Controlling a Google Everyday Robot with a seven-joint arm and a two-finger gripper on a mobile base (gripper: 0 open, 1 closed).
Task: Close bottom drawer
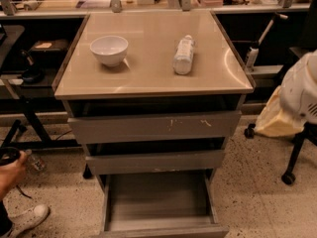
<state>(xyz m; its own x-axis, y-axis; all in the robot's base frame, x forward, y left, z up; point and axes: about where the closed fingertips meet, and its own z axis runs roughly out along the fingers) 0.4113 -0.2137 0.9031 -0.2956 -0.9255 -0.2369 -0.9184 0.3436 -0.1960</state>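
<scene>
Bottom drawer (158, 202) is hanging wide open, right at the foot of the cabinet (148, 76). Its grey box is pulled out towards us and its front panel sits along the bottom edge of the view. The middle drawer (155, 161) and top drawer (154, 127) each stand out a little above it, stepped back one behind the other.

The gripper is near the right edge, about halfway down, its fingers shut, but I cannot tell whether it holds anything. All else I see of what I take to be the robot is a white shell (301, 94) at the right edge, up around top-drawer height.

So here's what matters: the open drawer lies down and to the left of that shell, close to the floor. Its travel runs straight away from us into the cabinet, and the front panel stretches left to right across that line. By my reckoning the gripper has to drop low, come round in front of the panel and push square on, away from us. A push off to one end might skew the box on its runners.

Up top, a bowl (109, 49) and a bottle (184, 55) lying on its side are well clear. Someone's hand (11, 170) is at the left edge, apart from the drawer.
</scene>
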